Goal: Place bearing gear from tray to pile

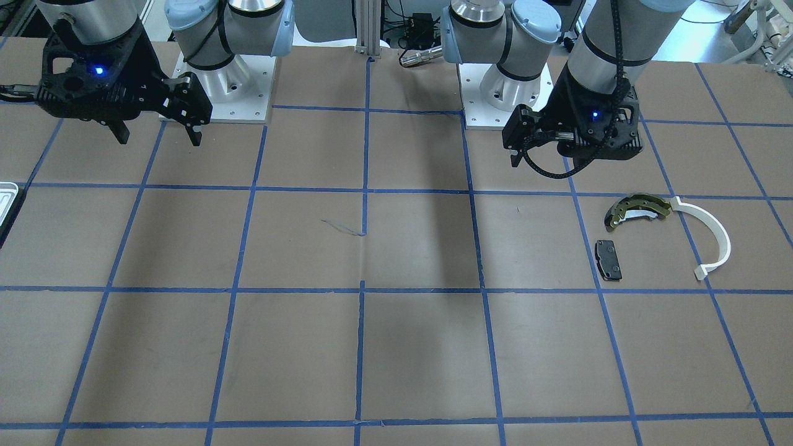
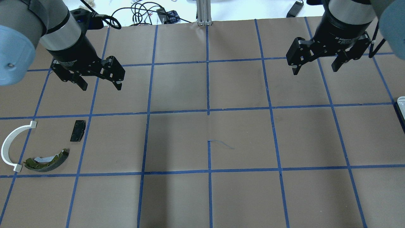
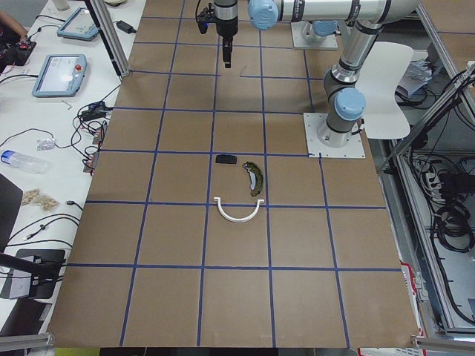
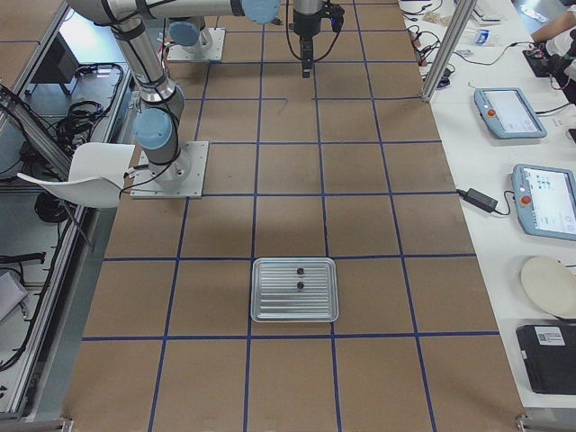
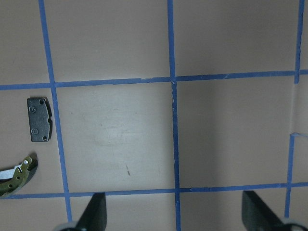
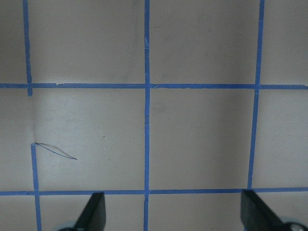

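Note:
The silver tray [image 4: 270, 306] lies at the table's right end; only its corner shows in the overhead view [image 2: 401, 103] and the front view [image 1: 7, 192]. Two small dark parts [image 4: 299, 287] lie on it, too small to identify. The pile is on the left: an olive-gold brake shoe [image 2: 47, 161], a white arc [image 2: 12, 142] and a black brake pad [image 2: 77, 130]. My left gripper [image 2: 101, 87] hangs open and empty above the table, beyond the pad [image 5: 38, 119]. My right gripper [image 2: 314, 70] hangs open and empty, well short of the tray.
The brown table is marked with a blue tape grid. The two arm bases [image 1: 217, 93] [image 1: 505, 93] stand at the robot's edge. Cables [image 2: 142, 12] and a metal post [image 2: 204, 12] sit at the far edge. Tablets [image 4: 508, 112] lie on a side bench.

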